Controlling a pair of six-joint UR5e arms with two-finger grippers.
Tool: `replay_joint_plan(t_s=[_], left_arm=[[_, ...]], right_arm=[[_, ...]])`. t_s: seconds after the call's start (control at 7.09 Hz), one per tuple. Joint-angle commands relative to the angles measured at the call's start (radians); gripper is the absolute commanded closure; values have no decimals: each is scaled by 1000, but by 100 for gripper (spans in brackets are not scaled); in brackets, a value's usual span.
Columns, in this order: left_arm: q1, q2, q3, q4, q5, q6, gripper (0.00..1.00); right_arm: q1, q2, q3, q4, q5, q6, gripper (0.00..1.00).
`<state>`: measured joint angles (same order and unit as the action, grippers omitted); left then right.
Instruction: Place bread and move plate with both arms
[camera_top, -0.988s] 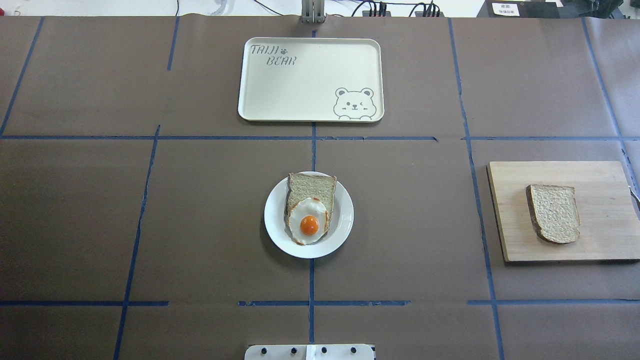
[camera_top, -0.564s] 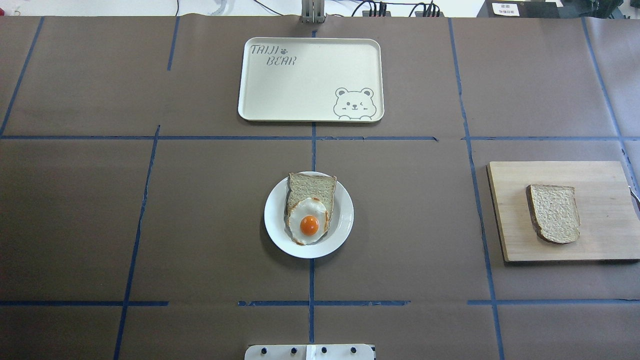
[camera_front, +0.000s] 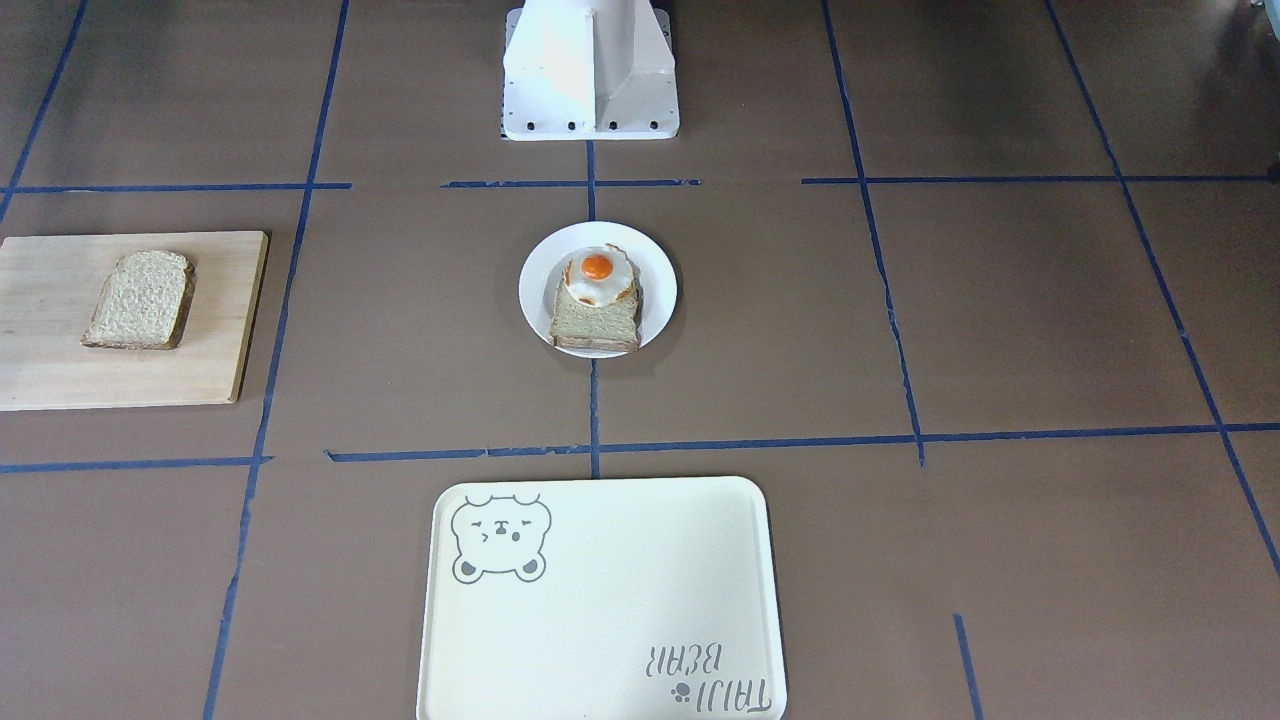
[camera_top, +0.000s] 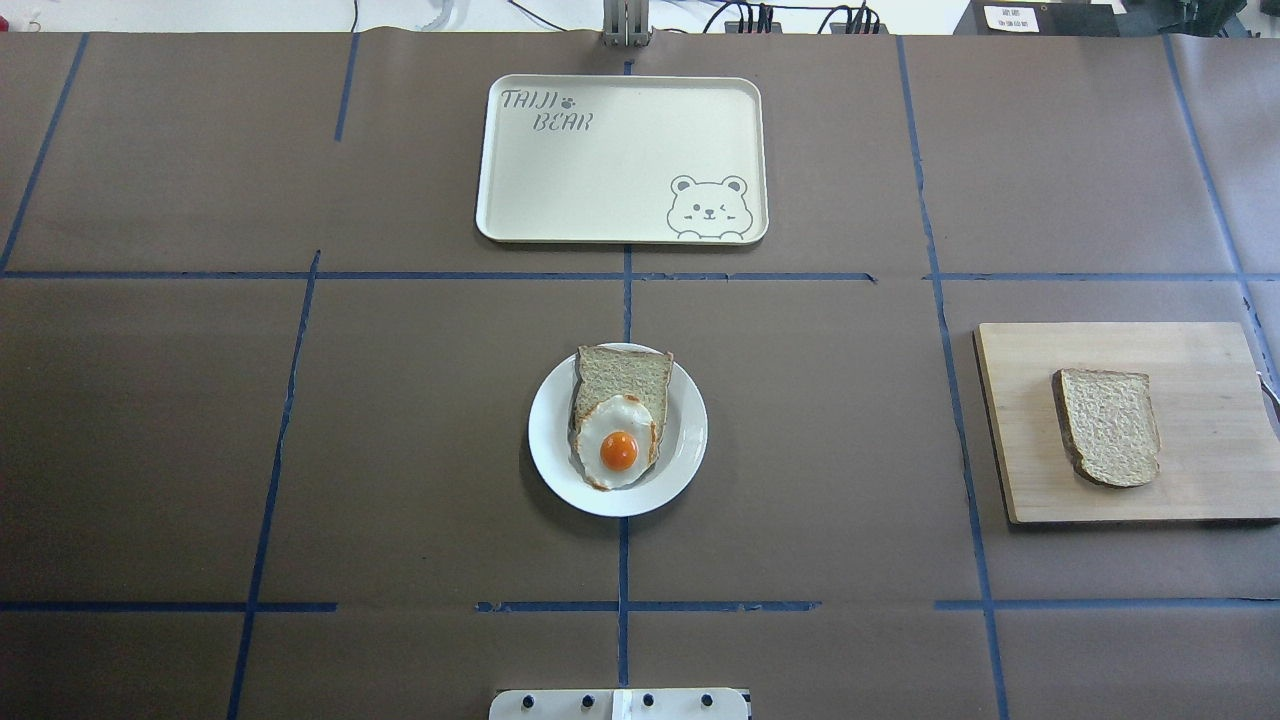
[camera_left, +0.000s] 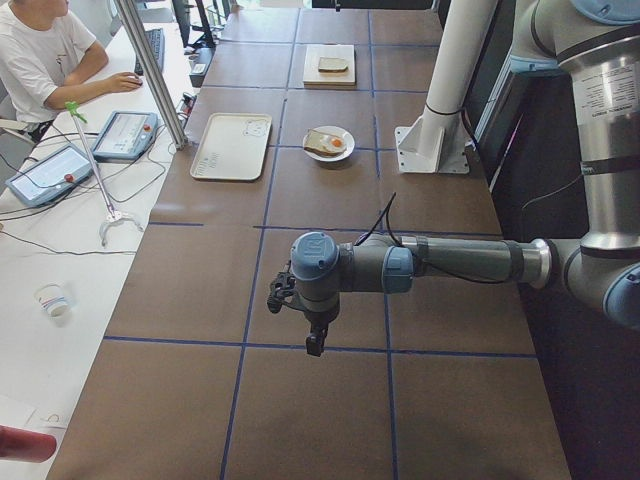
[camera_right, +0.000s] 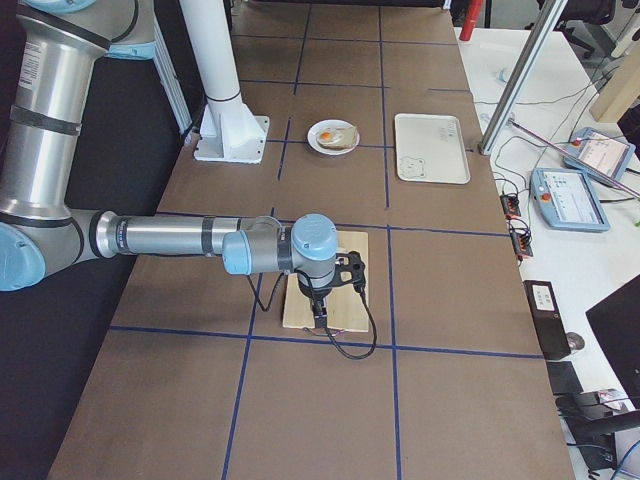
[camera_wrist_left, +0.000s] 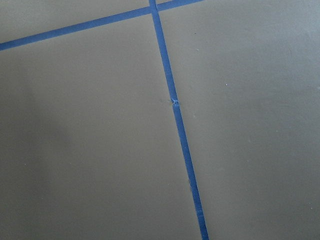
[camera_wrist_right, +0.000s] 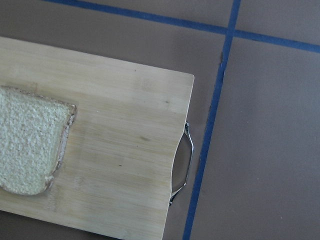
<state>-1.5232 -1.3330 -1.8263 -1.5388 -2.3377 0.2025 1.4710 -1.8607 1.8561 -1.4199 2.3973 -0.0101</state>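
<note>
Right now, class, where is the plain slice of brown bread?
In the overhead view the bread lies on the wooden board at the table's right side, the robot's right, well apart from the white plate at the centre.

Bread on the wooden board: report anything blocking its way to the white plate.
Nothing visible does. Between the bread and the plate lies only bare table with blue tape lines. The plate already holds toast topped with a fried egg.
</note>
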Motion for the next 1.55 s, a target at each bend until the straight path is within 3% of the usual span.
replay_joint_plan(t_s=[0.0, 0.28, 0.42, 0.56, 0.85, 1.27, 1.41], left_arm=[[0, 0, -1, 0, 0, 0, 0], [0, 0, -1, 0, 0, 0, 0], [0, 0, -1, 0, 0, 0, 0], [0, 0, -1, 0, 0, 0, 0], [0, 0, -1, 0, 0, 0, 0], [0, 0, 2, 0, 0, 0, 0], [0, 0, 2, 0, 0, 0, 0]], right_arm=[[-73, -20, -91, 335, 16, 273, 0], [-180, -28, -246, 804, 13, 649, 0], [-252, -28, -270, 969, -6, 852, 0], [-331, -25, -270, 1054, -62, 975, 0], [-467, -18, -271, 1119, -199, 1045, 0], [-554, 4, -278, 1119, -224, 1050, 2], [-560, 14, -285, 1119, -227, 1050, 8]])
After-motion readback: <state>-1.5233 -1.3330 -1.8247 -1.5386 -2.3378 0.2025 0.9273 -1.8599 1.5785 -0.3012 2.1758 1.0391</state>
